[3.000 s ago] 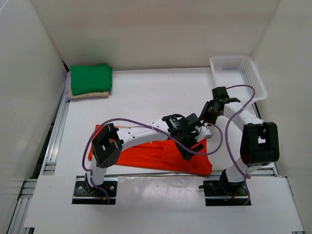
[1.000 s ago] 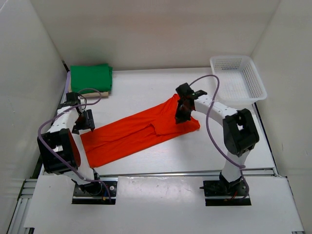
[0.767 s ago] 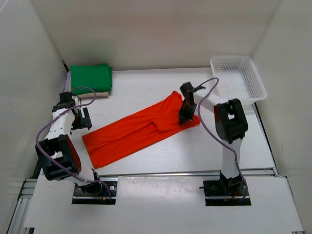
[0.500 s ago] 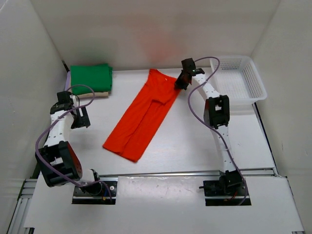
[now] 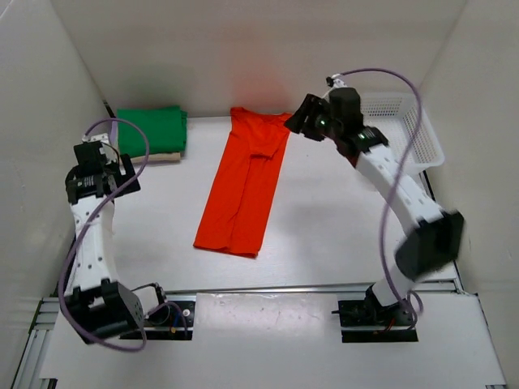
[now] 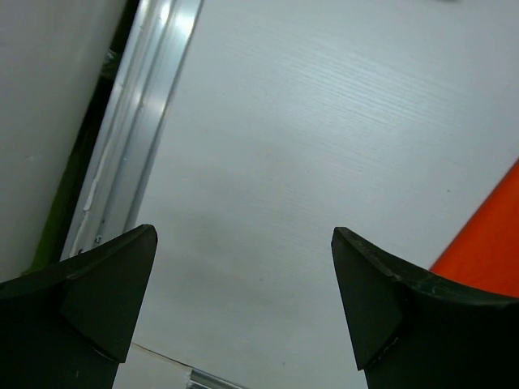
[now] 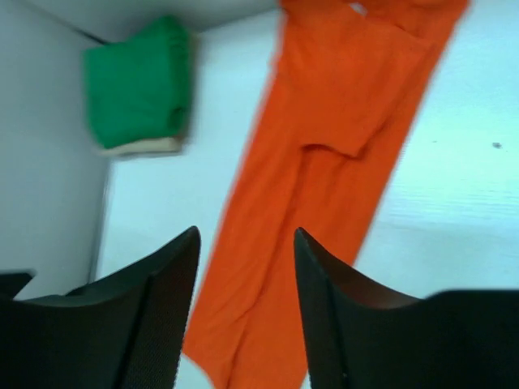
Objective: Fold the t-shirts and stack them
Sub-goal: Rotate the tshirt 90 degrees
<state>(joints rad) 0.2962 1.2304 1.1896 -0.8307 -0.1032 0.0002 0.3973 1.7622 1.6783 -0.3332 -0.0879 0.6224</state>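
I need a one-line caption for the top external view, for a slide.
Orange-red t-shirt lies folded lengthwise; left gripper and right gripper open, empty; green t-shirt tops the far-left stack.

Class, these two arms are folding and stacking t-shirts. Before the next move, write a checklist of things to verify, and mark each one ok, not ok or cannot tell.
1. Left end effector open and empty, over bare table: ok.
2. Right end effector gripping nothing, jaws apart above the orange-red shirt: ok.
3. Orange-red shirt lying flat as one long strip: ok.
4. Orange-red shirt folded down to stack size: not ok, it is much longer than the green shirt.
5. Stack in the far left corner tidy, green shirt folded on top of the tan shirt: ok.
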